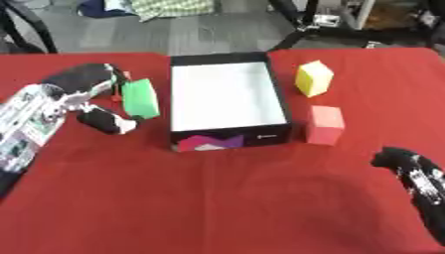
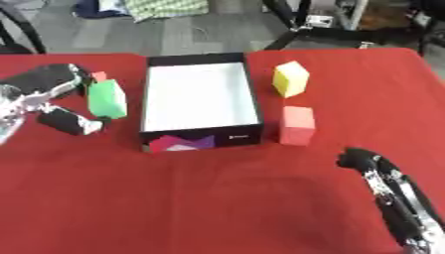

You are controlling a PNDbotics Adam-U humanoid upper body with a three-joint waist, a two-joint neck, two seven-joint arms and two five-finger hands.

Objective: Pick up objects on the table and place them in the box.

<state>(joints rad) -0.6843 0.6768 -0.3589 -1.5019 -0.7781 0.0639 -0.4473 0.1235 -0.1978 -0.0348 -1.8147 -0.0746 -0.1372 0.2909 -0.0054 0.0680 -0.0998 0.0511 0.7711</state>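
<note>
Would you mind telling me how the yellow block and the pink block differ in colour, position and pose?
The yellow block lies farther back, level with the box's middle; the pink block sits nearer, by the box's front corner. The yellow block stands turned at an angle, the pink block squarer to the box. Both rest on the red table, right of the box, untouched.

A small red thing (image 1: 115, 91) shows only partly behind the green block (image 1: 141, 98) (shape unclear).

Grey floor (image 1: 208, 34) beyond the red table (image 1: 226, 198).
</note>
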